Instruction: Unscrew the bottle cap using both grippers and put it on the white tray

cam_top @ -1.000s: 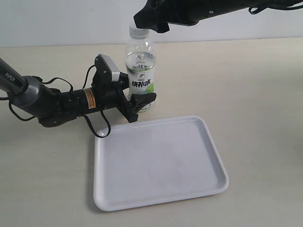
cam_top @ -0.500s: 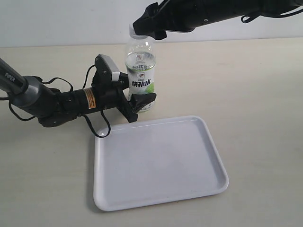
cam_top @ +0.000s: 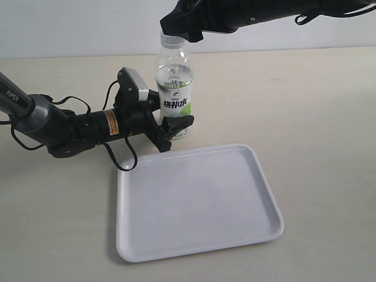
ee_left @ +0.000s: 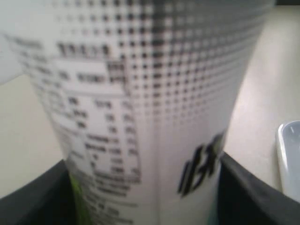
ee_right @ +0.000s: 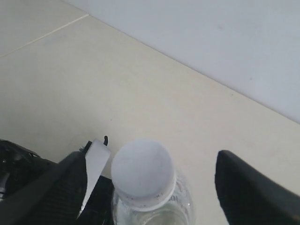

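While the bottle cap [ee_right: 142, 171] sits on the neck of the bottle [cam_top: 174, 88], the task counts as barely begun: no unscrewing is evident, and the white tray [cam_top: 200, 200] does not yet carry the cap. The bottle stands upright on the tabletop [cam_top: 305, 106], just beyond the tray's far left corner. Holding step appears done: the left gripper [cam_top: 171, 132] is clamped around the bottle's lower body, its arm lying low and nearly level along the tabletop; the left wrist view shows the label filling the frame between the two dark fingers. The right gripper [cam_top: 182, 30] reaches in from above, arm stretched across from the right. In the right wrist view its fingers stand spread on either side of the cap, a clear gap on each side, touching nothing. Remaining, by my judgement: close on the cap, twist it off, carry it to the tray.
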### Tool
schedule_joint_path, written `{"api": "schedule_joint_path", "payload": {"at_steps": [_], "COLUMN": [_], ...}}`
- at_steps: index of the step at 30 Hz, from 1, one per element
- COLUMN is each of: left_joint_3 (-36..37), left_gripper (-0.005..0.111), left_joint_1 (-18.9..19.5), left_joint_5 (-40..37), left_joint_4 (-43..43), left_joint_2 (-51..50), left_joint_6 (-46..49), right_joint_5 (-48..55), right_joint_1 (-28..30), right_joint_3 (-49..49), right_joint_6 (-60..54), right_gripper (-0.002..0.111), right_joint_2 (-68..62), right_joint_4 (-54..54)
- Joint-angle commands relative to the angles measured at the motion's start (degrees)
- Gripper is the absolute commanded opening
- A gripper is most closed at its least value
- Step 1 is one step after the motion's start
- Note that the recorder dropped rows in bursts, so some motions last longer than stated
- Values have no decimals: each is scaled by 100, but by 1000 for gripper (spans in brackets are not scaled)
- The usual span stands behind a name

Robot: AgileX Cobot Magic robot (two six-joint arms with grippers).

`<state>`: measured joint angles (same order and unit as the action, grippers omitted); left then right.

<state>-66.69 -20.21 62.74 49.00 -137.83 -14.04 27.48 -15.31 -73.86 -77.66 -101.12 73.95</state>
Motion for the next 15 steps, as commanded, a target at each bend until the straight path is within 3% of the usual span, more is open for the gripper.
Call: {"api": "schedule_joint_path", "payload": {"at_steps": [1, 15], "left_joint_3": [-13, -13], "left_gripper": [0, 0], "left_joint_1": [-29, -29], "left_joint_5": [-94, -94], "left_joint_4": [-39, -39], "left_joint_2": [50, 50], "left_joint_6": [11, 11], "right_joint_5": [-91, 211], "right_joint_1": [-7, -7], "right_joint_3": [-44, -219], "right_joint_6": [-199, -172], "right_gripper": [73, 72], "right_joint_2": [-119, -349], "right_joint_4": [85, 151]}}
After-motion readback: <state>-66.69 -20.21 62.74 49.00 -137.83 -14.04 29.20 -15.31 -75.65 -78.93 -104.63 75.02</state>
